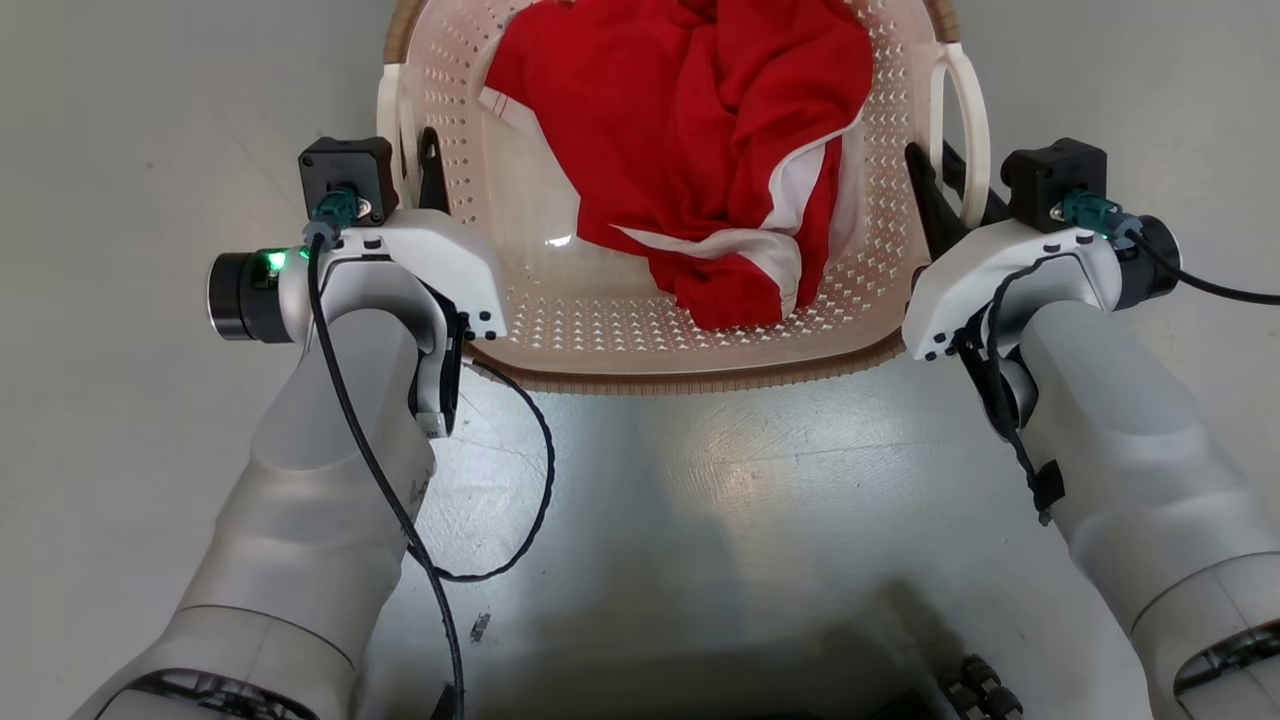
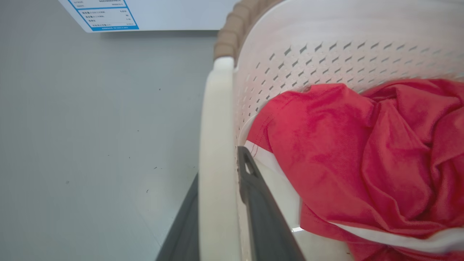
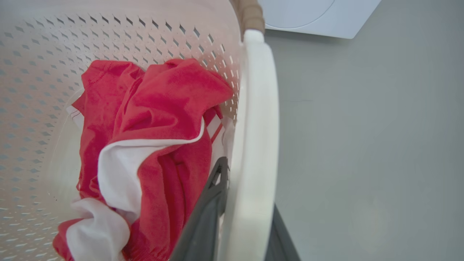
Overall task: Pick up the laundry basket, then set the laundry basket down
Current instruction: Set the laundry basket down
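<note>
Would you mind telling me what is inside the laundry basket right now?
A crumpled red garment with white trim lies inside the laundry basket, covering much of its floor. Anything beneath the cloth is hidden.

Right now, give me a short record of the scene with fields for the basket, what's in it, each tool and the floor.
basket: cream, perforated, brown rim, in front of the robot
contents: red and white cloth, crumpled
left tool: closed on left handle, one finger each side
right tool: closed on right handle, one finger each side
floor: grey, glossy
lifted or resting: cannot tell
</note>
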Robot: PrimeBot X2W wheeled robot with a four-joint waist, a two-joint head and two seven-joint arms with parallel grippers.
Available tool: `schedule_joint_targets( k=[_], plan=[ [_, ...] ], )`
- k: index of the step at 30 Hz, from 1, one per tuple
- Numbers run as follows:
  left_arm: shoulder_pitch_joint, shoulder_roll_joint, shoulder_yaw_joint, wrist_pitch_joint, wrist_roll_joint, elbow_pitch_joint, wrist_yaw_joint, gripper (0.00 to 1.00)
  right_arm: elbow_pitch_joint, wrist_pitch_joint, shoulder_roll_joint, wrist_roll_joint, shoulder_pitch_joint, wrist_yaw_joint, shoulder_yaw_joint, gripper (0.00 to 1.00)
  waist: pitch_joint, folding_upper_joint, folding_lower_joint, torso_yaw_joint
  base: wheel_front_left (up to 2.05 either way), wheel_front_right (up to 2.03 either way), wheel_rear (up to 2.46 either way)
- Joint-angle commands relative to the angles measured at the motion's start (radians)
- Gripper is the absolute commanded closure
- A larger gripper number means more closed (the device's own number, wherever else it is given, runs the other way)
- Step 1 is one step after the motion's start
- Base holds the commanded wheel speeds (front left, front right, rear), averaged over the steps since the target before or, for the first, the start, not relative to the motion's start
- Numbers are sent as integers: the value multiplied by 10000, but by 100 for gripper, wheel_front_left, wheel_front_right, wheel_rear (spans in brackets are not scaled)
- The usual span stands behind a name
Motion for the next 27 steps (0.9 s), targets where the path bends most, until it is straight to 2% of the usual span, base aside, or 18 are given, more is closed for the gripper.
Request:
schedule_joint_targets(
  k=[1, 13, 27],
  plan=[
    [-64, 154, 261, -61, 261, -263, -160, 100, -253, -142, 133, -329, 225, 163, 37, 100, 162, 0, 0, 54, 0, 0, 0],
    [-185, 77, 704, -61, 647, -323, -393, 100, -329, -143, 88, -1024, 333, 163, -609, 100, 478, 0, 0, 181, 0, 0, 0],
    [-259, 71, 365, -61, 358, -299, -427, 100, -300, -143, 87, -1383, 432, 163, -923, 100, 543, 0, 0, 266, 0, 0, 0]
  ],
)
